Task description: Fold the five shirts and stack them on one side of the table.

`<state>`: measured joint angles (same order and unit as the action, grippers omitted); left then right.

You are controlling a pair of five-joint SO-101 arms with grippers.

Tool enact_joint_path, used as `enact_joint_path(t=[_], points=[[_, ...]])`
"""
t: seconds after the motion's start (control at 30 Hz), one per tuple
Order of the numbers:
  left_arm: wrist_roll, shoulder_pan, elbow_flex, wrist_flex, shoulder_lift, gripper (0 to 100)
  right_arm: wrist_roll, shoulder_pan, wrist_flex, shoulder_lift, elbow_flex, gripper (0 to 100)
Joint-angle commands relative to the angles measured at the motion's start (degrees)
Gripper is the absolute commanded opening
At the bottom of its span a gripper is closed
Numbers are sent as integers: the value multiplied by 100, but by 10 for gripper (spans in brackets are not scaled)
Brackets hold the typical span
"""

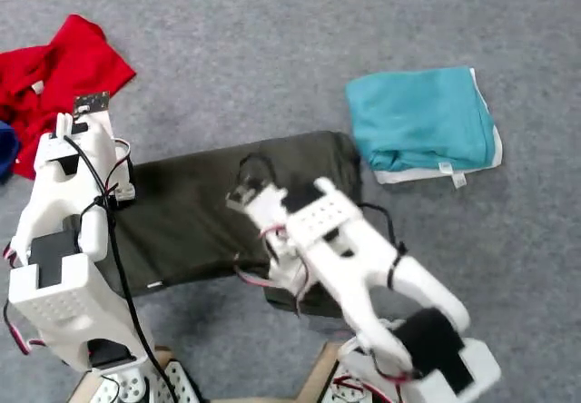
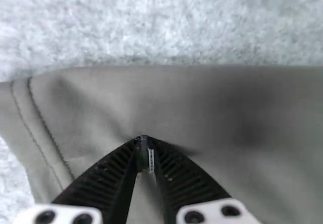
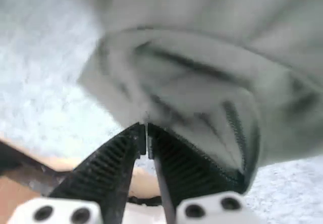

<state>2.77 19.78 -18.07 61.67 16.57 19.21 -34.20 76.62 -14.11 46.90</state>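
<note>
In the middle of the grey tabletop [image 1: 272, 58], a dark olive shirt [image 1: 200, 212], laid flat, its long side running across the table, the near right part lying under the right arm. At the shirt's left end, the left gripper [image 2: 145, 151], fingers pressed together with the tips down on the olive cloth, pinching a little of it, near a stitched hem and the cloth's edge. At the near edge of the same shirt, the right gripper [image 3: 146, 133], fingers likewise pressed together, pinching a raised, wrinkled fold of the fabric above the tabletop.

To the far right, well apart from both grippers, a teal shirt [image 1: 418, 117], folded into a neat rectangle on top of a white garment [image 1: 495, 149] showing as a thin border at its right and near sides. At the far left, a red shirt [image 1: 68, 63], crumpled and unfolded, with a bit of blue cloth [image 1: 4, 149] just beside it at the edge of the high view.

Labels: a small white tag [image 1: 458, 181] sticking out at the near edge of the teal and white pile; a pale neck label [image 1: 36, 87] on the red shirt; a small white tag [image 1: 154, 285] at the near edge of the dark olive shirt. Print on all three too small to read.
</note>
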Motion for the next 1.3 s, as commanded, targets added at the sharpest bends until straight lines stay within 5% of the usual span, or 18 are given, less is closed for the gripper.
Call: enact_joint_path(t=[0.0,0.1,0.23,0.47,0.67,1.1,1.27], points=[[-35,13,207,-97,35,29,431,-114,422,-620,-136,15],[-35,13,207,-88,44,29,484,334,879,-927,-954,15],[-35,-13,163,-88,35,29,255,1099,237,-725,-1657,15],[-35,-4,154,-105,35,29,-237,1116,-1327,813,-1473,15],[-35,4,154,-105,44,29,-273,1108,-695,1130,-1446,15],[-35,4,171,-114,53,29,-70,-818,-308,-497,418,15],[-35,4,163,-114,53,29,9,-316,132,-998,-92,15]])
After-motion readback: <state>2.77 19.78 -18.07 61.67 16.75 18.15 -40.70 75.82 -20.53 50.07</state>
